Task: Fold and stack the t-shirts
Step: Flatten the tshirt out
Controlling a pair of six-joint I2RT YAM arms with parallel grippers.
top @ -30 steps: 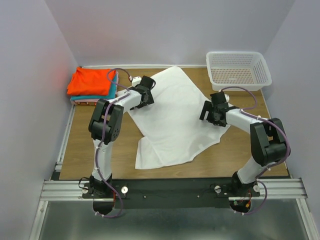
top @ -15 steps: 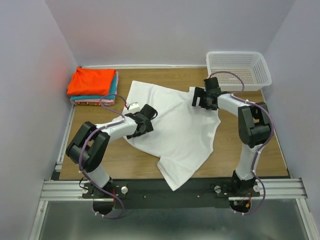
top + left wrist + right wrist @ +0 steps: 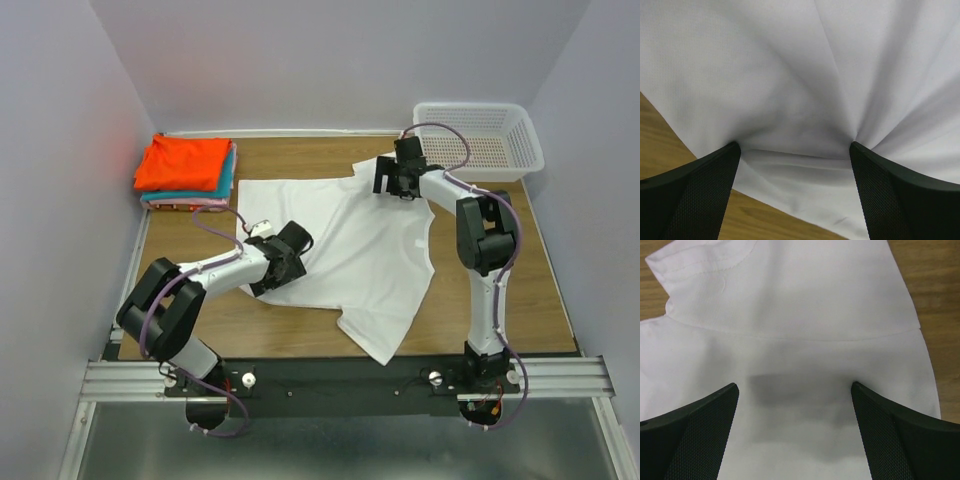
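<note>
A plain white t-shirt (image 3: 360, 250) lies spread on the wooden table. My left gripper (image 3: 284, 258) is at its near-left edge. In the left wrist view the gripper (image 3: 795, 147) is open, and both fingertips (image 3: 730, 155) press down on the white t-shirt (image 3: 805, 75), with creases fanning out from them. My right gripper (image 3: 392, 178) is at the far-right sleeve. It stands open (image 3: 795, 387), its fingertips pressing down on the white t-shirt (image 3: 790, 305), near the sleeve seam, with nothing between its fingers. Folded t-shirts are stacked at the far left: orange-red (image 3: 183, 161) on top, then teal (image 3: 232, 170), then pink (image 3: 185, 206).
A white mesh basket (image 3: 478, 138) stands at the far right corner, close behind the right gripper. Bare wood (image 3: 520, 270) shows right of the shirt and near the left front (image 3: 250, 320). Grey walls close in the table on three sides.
The left gripper has come back toward the near left and the right gripper has gone to the far right. The white shirt has turned and spread wider between them.
</note>
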